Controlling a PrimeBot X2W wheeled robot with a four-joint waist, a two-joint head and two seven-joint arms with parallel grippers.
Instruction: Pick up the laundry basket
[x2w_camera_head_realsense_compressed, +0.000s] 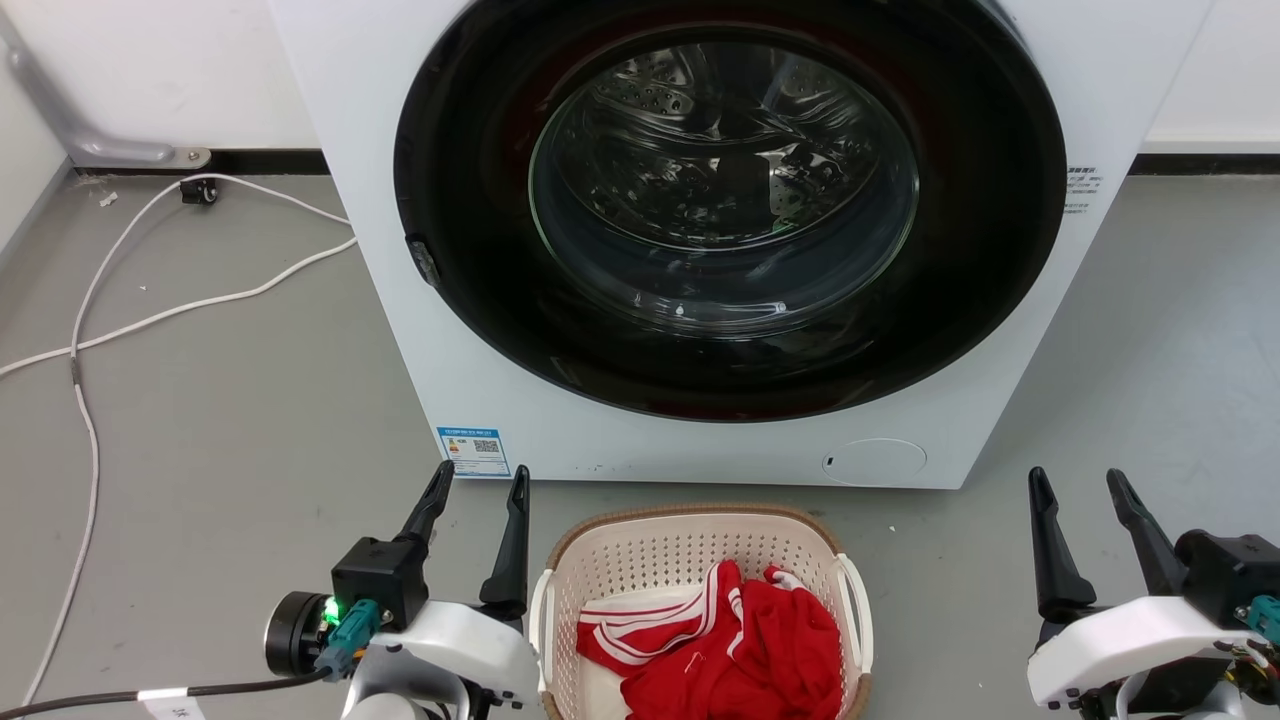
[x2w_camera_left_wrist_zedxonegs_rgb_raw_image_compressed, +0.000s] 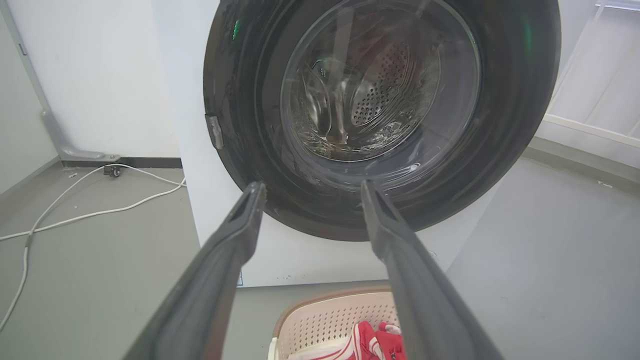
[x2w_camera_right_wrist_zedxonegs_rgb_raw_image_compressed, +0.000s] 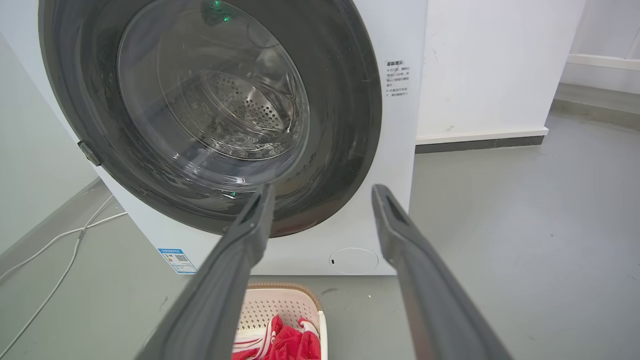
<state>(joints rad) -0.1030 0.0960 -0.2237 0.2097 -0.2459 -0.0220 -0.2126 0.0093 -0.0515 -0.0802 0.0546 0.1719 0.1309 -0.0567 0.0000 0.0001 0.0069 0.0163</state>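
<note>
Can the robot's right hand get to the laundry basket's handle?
Probably yes. The right hand is open, and I see just floor between it and the nearer white handle of the laundry basket.

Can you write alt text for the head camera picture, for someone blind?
A cream laundry basket holding red clothes sits on the floor before a white washer. The open left gripper and right gripper flank it, empty.

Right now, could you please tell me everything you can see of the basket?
The basket is cream plastic, rounded-rectangular, with perforated walls, a brown woven-look rim and white loop handles on both sides. It stands upright on the grey floor before the washer, holding red-and-white clothes. The left gripper and right gripper, both open, flank it without gripping.
</note>
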